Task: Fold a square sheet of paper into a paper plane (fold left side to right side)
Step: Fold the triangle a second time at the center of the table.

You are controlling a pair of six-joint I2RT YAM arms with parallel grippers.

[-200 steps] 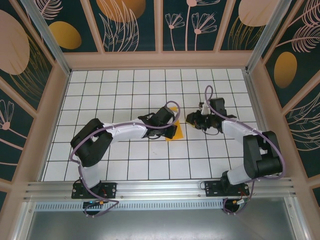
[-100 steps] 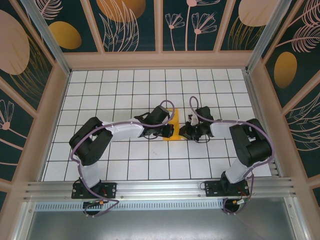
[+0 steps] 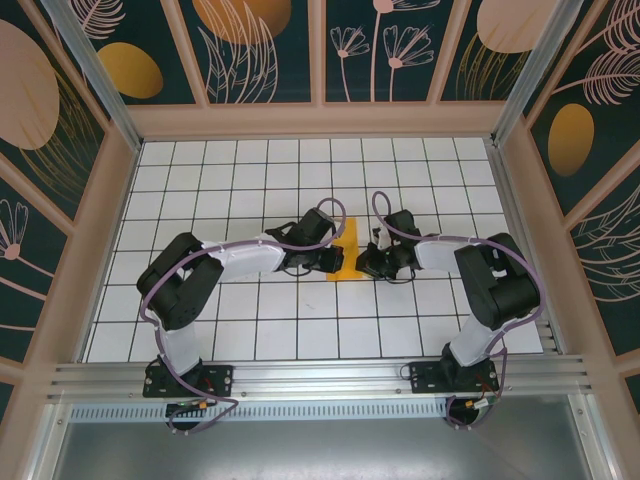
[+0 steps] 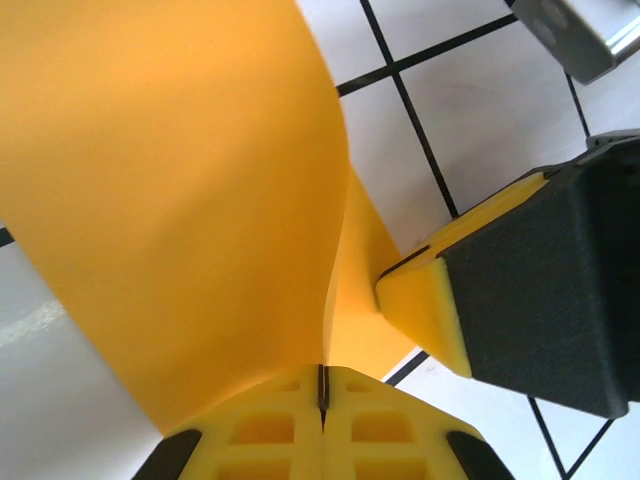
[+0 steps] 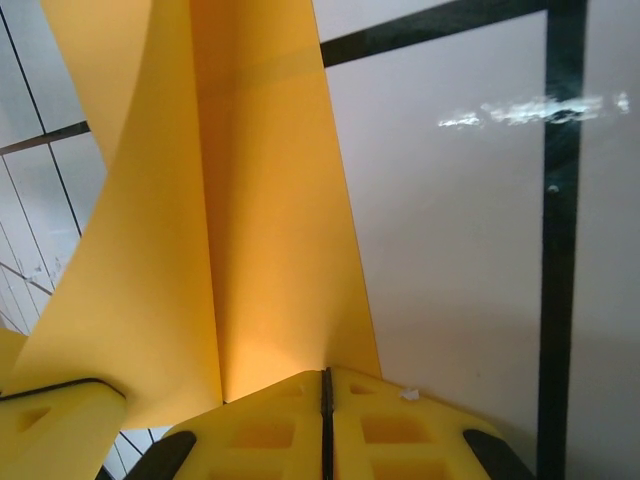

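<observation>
Left gripper point(image 4: 320, 388) clamps shut on the sheet of paper point(image 4: 180, 180) ahead of it. Right gripper point(image 5: 325, 385), just beside, pinches it too

I watch my right gripper point(image 3: 366, 264) swing in from the right and pinch shut on the paper point(image 3: 347, 262); my left gripper point(image 3: 333, 262) slides slightly left.

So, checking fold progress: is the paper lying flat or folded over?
Folded over, not flat: the paper rises off the table in two layers meeting at a crease, pinched in both arms' shut jaws.
</observation>
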